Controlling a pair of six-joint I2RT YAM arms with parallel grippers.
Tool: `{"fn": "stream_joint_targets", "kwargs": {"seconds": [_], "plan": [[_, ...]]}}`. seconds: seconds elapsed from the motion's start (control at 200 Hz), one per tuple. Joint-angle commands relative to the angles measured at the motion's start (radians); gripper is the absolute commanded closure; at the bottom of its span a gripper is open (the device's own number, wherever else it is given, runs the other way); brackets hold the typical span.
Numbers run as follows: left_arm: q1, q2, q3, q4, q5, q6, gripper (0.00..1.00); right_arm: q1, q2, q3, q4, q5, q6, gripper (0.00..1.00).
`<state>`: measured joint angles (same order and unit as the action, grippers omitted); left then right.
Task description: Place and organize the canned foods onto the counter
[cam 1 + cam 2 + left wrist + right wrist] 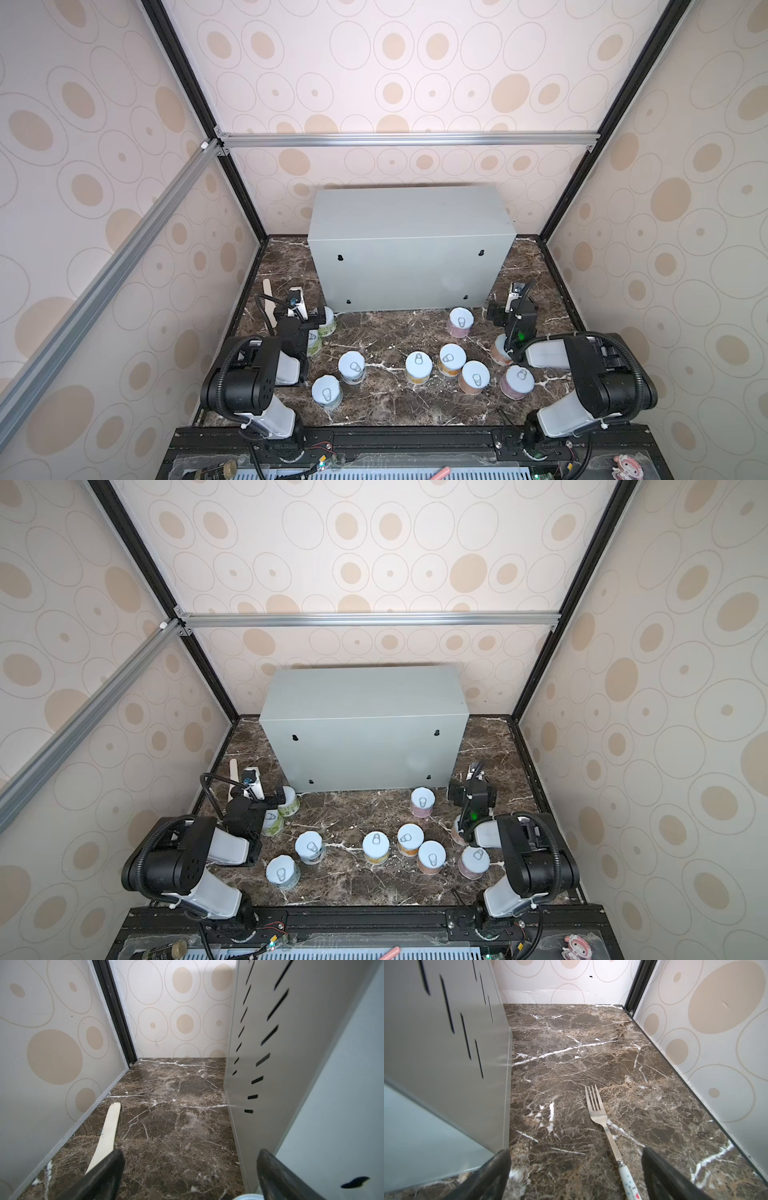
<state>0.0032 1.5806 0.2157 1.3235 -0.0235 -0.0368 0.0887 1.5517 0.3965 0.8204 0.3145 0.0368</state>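
Between circle-patterned walls (pixel 374 62), dark marble (pixel 386 332) (white-veined), grey counter (pixel 407 232) behind cans (pixel 417 362), left pincer (pixel 190 1152) and right pincer (pixel 576 1150) released.

1. Counter (pixel 407 232): smooth, matt grey sheet metal.
2. Tabletop (pixel 571 1064): glossy brown marble, white-veined.
3. Canned foods (pixel 351 368): pale white lids, smooth pastel labels.
4. Fork (pixel 598 1113), at the counter's 3 o'clock: shiny metal.
5. Spatula (pixel 110 1124), at 9 o'clock: pale, matt, wood-like.

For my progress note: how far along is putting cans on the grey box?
Done: nothing; the top of the grey box is bare. In hand: nothing; left gripper and right gripper are open, empty. Left: all ten cans stand on the marble floor.
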Motion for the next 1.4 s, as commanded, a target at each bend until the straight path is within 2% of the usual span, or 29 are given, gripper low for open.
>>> {"fn": "stream_joint_targets", "kwargs": {"seconds": [0.0, 1.125, 1.22, 1.28, 1.395], "plan": [[0.003, 0.001, 0.008, 0.035, 0.019, 0.012, 0.01, 0.0, -0.011, 0.002, 0.022, 0.009, -0.006, 0.0], [0.0, 0.001, 0.012, 0.029, 0.019, 0.016, 0.01, 0.0, -0.013, -0.001, 0.028, 0.01, 0.0, 0.0], [0.0, -0.01, -0.004, 0.052, -0.024, 0.001, 0.01, 0.0, -0.033, -0.022, 0.048, 0.051, 0.021, 0.0], [0.002, -0.051, 0.003, 0.001, -0.08, -0.025, 0.01, 0.0, -0.039, -0.048, 0.087, 0.049, 0.013, 0.0], [0.001, -0.152, 0.063, -0.201, -0.093, -0.012, 0.01, 0.0, -0.052, -0.083, 0.14, 0.041, 0.009, 0.01]]}}
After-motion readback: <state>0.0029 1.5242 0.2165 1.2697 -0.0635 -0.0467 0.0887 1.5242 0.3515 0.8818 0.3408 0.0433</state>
